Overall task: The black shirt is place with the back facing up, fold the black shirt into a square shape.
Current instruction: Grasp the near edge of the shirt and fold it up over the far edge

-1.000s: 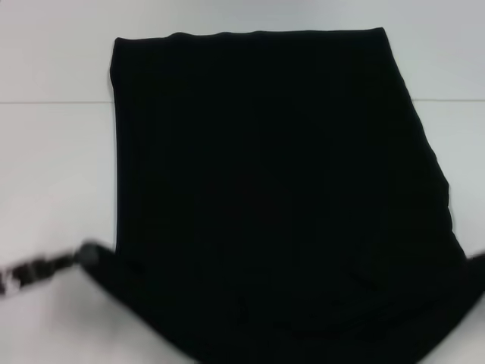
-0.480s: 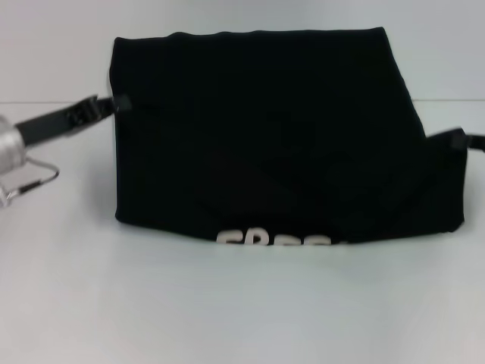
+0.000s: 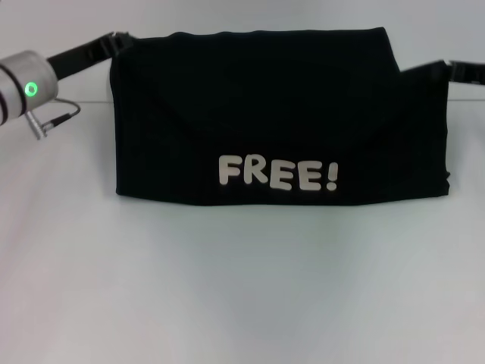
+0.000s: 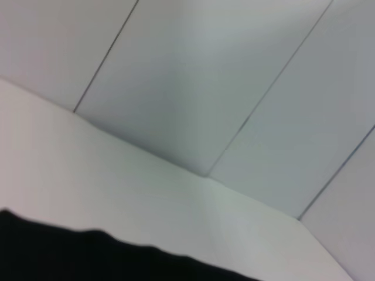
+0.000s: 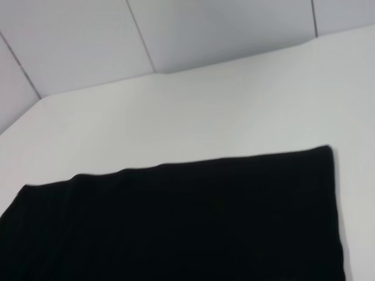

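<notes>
1 white counter point(image 3: 242, 288) fills the head view, and 1 black shirt point(image 3: 280, 114) lies across the upper middle of that frame, folded over so its white "FREE!" lettering point(image 3: 277, 174) shows along the lower edge of the fold. 2 arms are in view. The left gripper point(image 3: 120, 39) sits at the upper left of the frame, at the shirt's top left corner, touching the cloth; its fingers are clamped on the fabric. The right gripper point(image 3: 447, 70) is at the upper right edge, against the folded-over flap's right corner, its fingers equally clamped. Both wrist views show only dark cloth on the counter below grey wall panels point(image 5: 205, 35).
</notes>
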`<action>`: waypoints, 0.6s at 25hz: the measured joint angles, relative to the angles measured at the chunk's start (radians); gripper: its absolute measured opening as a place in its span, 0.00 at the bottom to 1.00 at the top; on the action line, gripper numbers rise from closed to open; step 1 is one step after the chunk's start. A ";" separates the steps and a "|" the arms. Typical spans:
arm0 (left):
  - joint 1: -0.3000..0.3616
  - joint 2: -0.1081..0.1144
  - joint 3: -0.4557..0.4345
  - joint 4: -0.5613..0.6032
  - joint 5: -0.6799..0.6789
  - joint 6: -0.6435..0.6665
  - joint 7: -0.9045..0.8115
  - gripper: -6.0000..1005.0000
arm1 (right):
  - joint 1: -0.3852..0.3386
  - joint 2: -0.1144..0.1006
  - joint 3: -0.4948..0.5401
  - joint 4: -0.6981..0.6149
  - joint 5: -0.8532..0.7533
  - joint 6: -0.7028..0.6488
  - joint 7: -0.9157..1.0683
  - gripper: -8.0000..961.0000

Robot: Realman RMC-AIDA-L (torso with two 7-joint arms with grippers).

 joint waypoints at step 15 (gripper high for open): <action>-0.009 -0.064 -0.002 -0.093 -0.066 -0.230 0.215 0.04 | -0.003 0.083 0.002 0.069 0.006 0.233 -0.030 0.06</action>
